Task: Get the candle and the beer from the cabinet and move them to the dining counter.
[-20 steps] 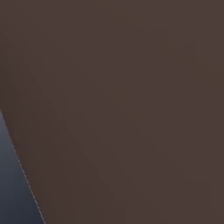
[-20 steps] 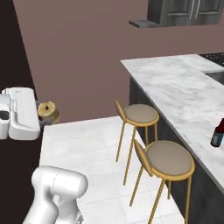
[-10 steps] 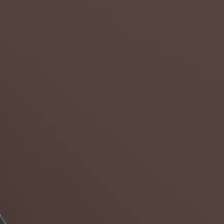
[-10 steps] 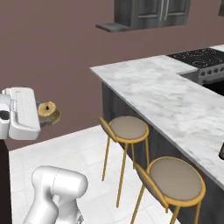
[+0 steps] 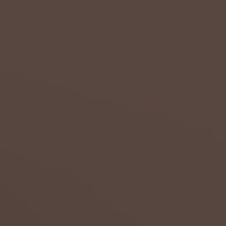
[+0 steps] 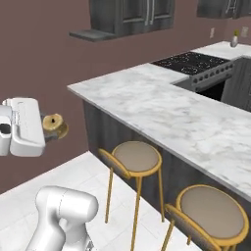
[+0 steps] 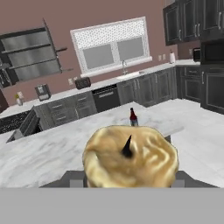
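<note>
At the left edge of the right base view, the two-finger gripper (image 6: 49, 128) is pinching the stubby pale-yellow candle (image 6: 54, 125) (image 7: 130, 155). Two round yellow-legged stools (image 6: 137, 159) are standing lower centre, against the long white-grey marble dining counter (image 6: 162, 108). Centre frame in the hand view, the small dark brown beer bottle (image 7: 133, 117) is standing upright on that counter (image 7: 52, 153). Dark charcoal wall cabinets (image 6: 132, 14) are hanging along the top.

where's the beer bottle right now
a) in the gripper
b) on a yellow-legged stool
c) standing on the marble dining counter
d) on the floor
c: in the hand view the beer stands upright on the dining counter, beyond the candle that the gripper is holding.
</note>
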